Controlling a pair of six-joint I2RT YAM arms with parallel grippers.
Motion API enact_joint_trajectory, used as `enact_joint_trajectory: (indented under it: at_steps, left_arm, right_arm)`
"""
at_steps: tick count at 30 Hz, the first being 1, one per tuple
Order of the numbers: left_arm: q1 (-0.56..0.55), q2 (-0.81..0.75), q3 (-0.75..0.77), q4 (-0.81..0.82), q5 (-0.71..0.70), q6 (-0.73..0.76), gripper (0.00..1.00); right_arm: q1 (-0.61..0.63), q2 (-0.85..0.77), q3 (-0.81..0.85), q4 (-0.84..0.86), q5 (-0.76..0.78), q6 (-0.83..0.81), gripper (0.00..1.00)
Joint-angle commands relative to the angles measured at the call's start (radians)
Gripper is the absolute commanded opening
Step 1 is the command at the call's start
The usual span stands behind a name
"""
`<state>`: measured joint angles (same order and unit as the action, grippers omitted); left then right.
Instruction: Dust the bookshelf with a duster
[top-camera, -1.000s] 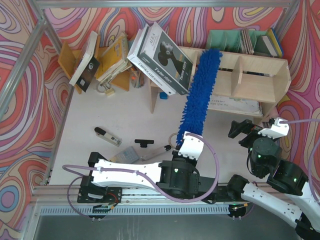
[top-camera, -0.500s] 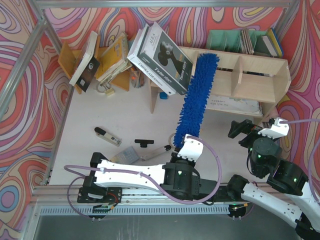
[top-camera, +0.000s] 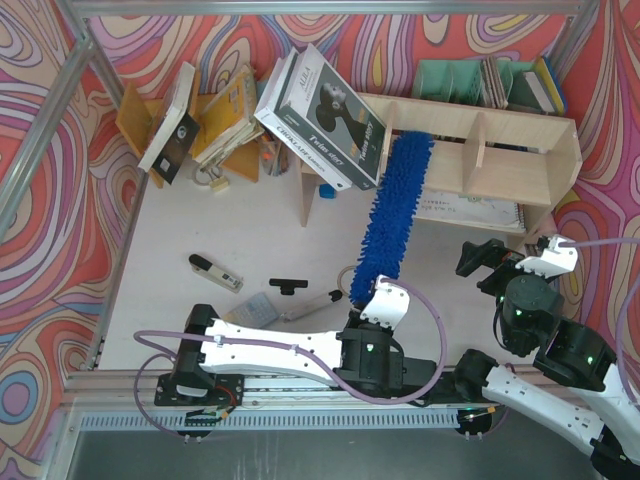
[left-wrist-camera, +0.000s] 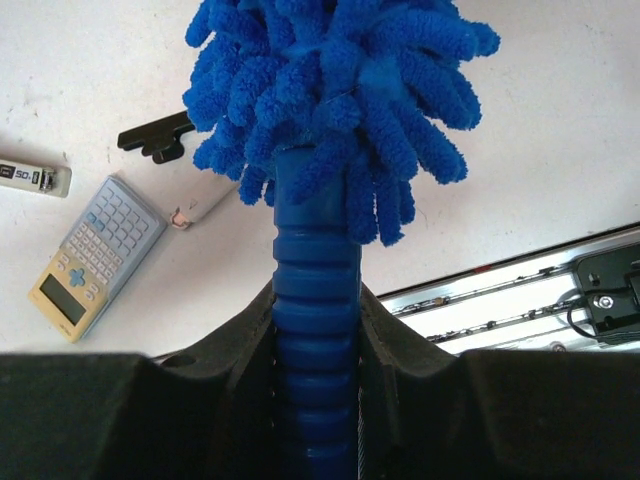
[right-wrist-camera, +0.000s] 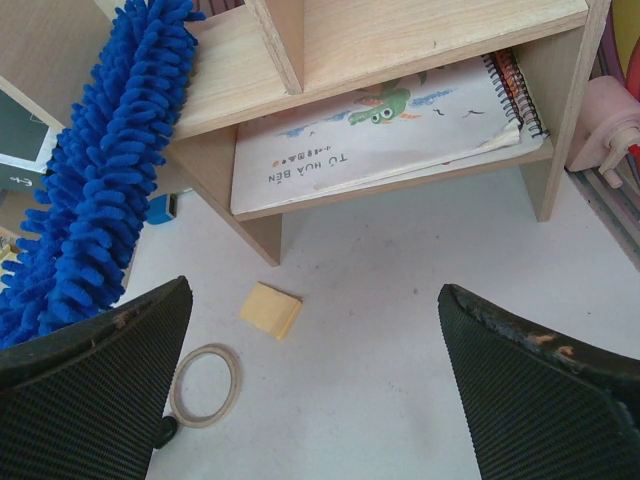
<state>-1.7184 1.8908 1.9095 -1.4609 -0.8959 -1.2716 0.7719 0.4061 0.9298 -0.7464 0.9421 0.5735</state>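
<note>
Swirl-patterned walls (top-camera: 40, 200) close in a white table (top-camera: 240, 225) with scattered clutter. Bookshelf (top-camera: 520, 165) of pale plywood stands at far right, with a spiral notebook (right-wrist-camera: 380, 130) lying flat in its lower compartment. Left claw (left-wrist-camera: 318, 330) is clamped on the ribbed handle of the duster (top-camera: 397, 210), gripping low, probably so the whole fluffy length is free to reach. The blue head runs up and away from the claw, its tip over the left end of the shelf's top board, just beside a large leaning box (top-camera: 320, 120). From the right wrist view the strands seem to lie against that board's edge. Right claw (right-wrist-camera: 312, 300) gapes wide and holds nothing, high above the table before the shelf and apart from the duster, likely parked out of the sweep. Calculator (left-wrist-camera: 95, 255), tape ring (right-wrist-camera: 205, 385) and yellow pad (right-wrist-camera: 270, 310) lie loose on the table.
</note>
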Motion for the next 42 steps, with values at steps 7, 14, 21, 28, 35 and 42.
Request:
enact_joint_trajectory:
  at_steps: [7, 14, 21, 28, 35, 42]
  left_arm:
    - [0.005, 0.010, 0.194, -0.121, -0.160, 0.026, 0.00]
    - [0.024, -0.006, 0.213, -0.139, -0.197, 0.042, 0.00]
    - [0.032, -0.027, 0.134, -0.056, -0.145, 0.076, 0.00]
    - [0.042, -0.003, 0.115, 0.028, -0.102, 0.145, 0.00]
    - [0.057, 0.018, 0.076, 0.141, 0.002, 0.235, 0.00]
    - [0.060, 0.039, 0.060, 0.141, 0.055, 0.243, 0.00]
  right_arm:
    - [0.001, -0.009, -0.005, -0.015, 0.012, 0.011, 0.99]
    - [0.000, -0.007, -0.005, -0.015, 0.012, 0.012, 0.99]
    - [0.000, -0.009, -0.006, -0.014, 0.014, 0.011, 0.99]
    - [0.001, -0.009, -0.006, -0.014, 0.012, 0.011, 0.99]
    - [0.000, -0.007, -0.006, -0.015, 0.014, 0.012, 0.99]
    - [0.000, -0.010, -0.005, -0.018, 0.015, 0.013, 0.99]
